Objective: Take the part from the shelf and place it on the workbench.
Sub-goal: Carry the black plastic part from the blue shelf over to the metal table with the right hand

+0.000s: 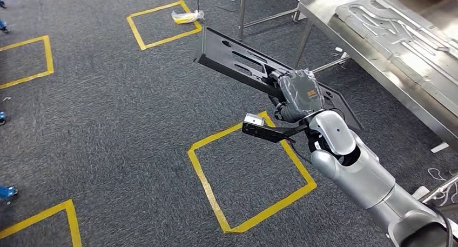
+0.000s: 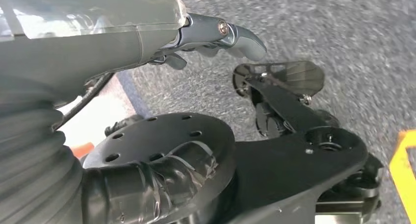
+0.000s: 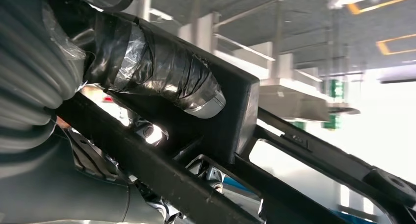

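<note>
i had the black slotted part (image 1: pixel 246 63) clamped in my right hand (image 1: pixel 297 94), fingers wrapped around its nearer half, and i carried it in the air above the grey carpet floor (image 1: pixel 108 122). its long axis ran from the far left, where the free end pointed toward a yellow taped square (image 1: pixel 162 22), down to the near right past my wrist. in the right wrist view my taped thumb (image 3: pixel 162 72) pressed flat on the part's black face, so the hold looked firm to me.

the steel surface (image 1: pixel 318 12) lay to the right and farther off than my hand, with a grey moulded panel (image 1: pixel 399 31) lying on it. the part was not yet over that surface; its nearest edge stood apart from the surface's rim, with bare floor between. so the move ahead, as i judged it, turned on swinging the part rightward and away from me, and keeping its long axis roughly along the surface's edge rather than across it, or the free end would hang off on the left.

my right hand was the nearer one by far. my left hand (image 2: pixel 216 35) hung low over the floor, holding nothing, its fingers loosely curled; whether they were closed up or parted i could not tell.
</note>
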